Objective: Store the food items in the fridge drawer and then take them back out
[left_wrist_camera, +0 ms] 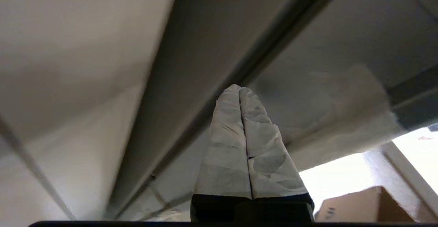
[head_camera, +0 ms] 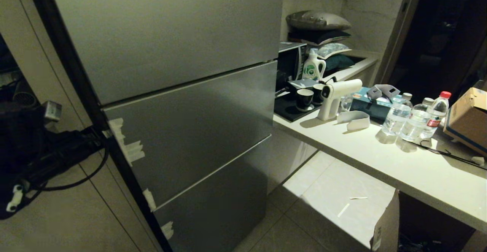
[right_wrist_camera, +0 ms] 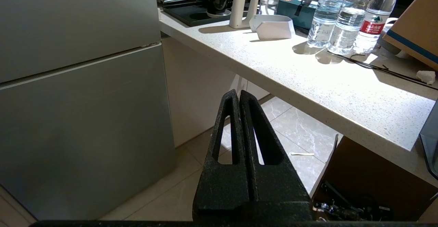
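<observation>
The grey fridge [head_camera: 190, 130] stands with all its front panels closed, so the fridge drawer is hidden behind them. No food items show in any view. My left arm [head_camera: 61, 155] reaches in from the left to the fridge's dark left edge, where bits of white tape [head_camera: 129, 149] stick. In the left wrist view my left gripper [left_wrist_camera: 239, 88] is shut and empty, its tape-wrapped fingers [left_wrist_camera: 229, 144] pressed together and pointing at the dark seam [left_wrist_camera: 191, 83] along that edge. My right gripper [right_wrist_camera: 239, 91] hangs low, shut and empty, over the floor between the fridge [right_wrist_camera: 78, 110] and the counter.
To the right of the fridge a pale counter [head_camera: 380, 157] carries three water bottles [head_camera: 397, 117], a white spray gun [head_camera: 335, 96], black cups [head_camera: 304, 99] on a tray and a cardboard box [head_camera: 468, 119]. Another open cardboard box [head_camera: 388, 225] stands on the tiled floor below it.
</observation>
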